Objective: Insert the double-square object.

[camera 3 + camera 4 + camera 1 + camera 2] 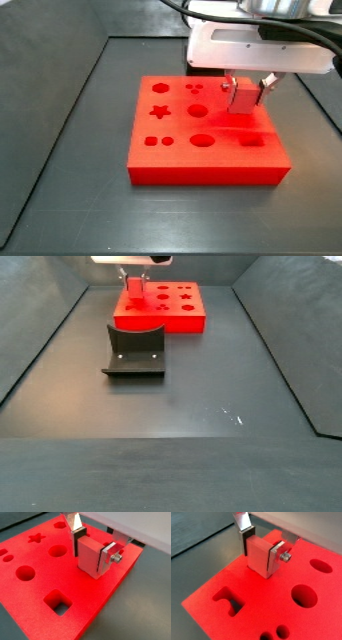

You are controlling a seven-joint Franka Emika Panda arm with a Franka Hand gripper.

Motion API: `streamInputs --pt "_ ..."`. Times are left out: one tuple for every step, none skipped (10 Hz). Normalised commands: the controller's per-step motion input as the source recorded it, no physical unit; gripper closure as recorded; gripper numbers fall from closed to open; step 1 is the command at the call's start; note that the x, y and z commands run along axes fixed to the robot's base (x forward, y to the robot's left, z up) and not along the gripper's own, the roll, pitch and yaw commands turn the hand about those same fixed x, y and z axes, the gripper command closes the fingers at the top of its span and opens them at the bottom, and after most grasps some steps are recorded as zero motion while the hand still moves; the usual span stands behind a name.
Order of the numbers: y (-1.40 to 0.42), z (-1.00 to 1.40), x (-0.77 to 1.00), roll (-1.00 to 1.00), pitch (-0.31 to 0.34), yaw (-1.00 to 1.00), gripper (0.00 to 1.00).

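Jaws clamped on smooth salmon double-square object; gripper held it upright, lower end touching matte red block with shaped cut-outs.

A: Red block: matt, faintly grainy, foam-like. Double-square object: smooth salmon plastic, slight sheen.
B: The claw over the block has fingers of bright bare metal with dark pads. Counter: dark, matt, scuffed. Fixture: dull dark grey.
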Motion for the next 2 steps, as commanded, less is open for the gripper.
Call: streamInputs --pt "0.0 -0.35 0.0 0.0 0.003 -0.22 1.0" --pt "0.0 0.0 0.0 0.0 0.0 0.0 1.0"
